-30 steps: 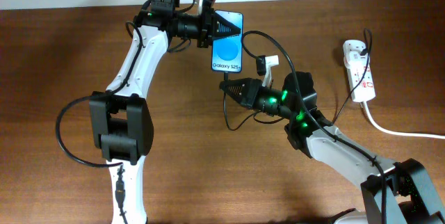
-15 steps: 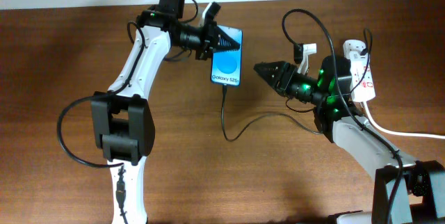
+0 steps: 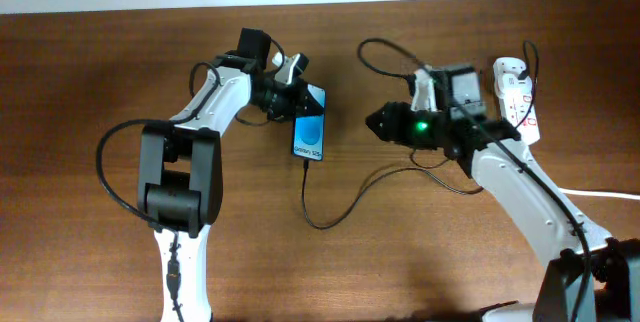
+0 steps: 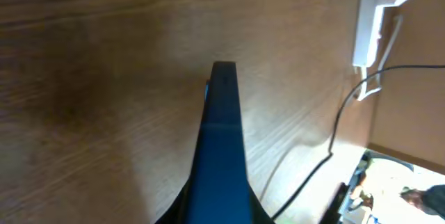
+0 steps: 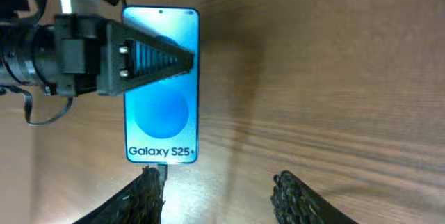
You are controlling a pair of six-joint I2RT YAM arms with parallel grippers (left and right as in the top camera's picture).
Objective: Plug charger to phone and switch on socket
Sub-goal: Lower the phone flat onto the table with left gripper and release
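1. The left gripper point(image 5: 182, 60) was closed on the phone point(image 5: 161, 123). One ribbed finger lay across the upper half of the bright blue screen. The grip covered only that end, so I judged the phone could pivot or slip if the arm moved sharply.
2. The phone was left of centre over the wooden surface point(image 3: 100, 82). It seemed slightly tilted, and I could not tell whether it touched the wood. If it was raised, a slip could drop it and jar the connector.
3. The charger point(image 3: 305, 187), a thin black cable, met the phone's bottom edge and looped slack across the surface toward the right arm. I could not confirm that the tip was fully seated, so any tug on the phone might pull it out.
4. The right gripper point(image 5: 217, 181) was open and empty, with its fingers well apart, and it pointed at the phone. The slack cable ran close under that arm, so turning toward the socket risked snagging it.
5. The socket point(image 3: 517, 102), a white strip with red switch marks, lay at the far right, just beside the right arm's wrist. It looked light, so I judged an off-centre press could shove it without flipping the switch.
6. I could not tell whether the charger's plug was seated in the socket. If it was not, switching on would achieve nothing.
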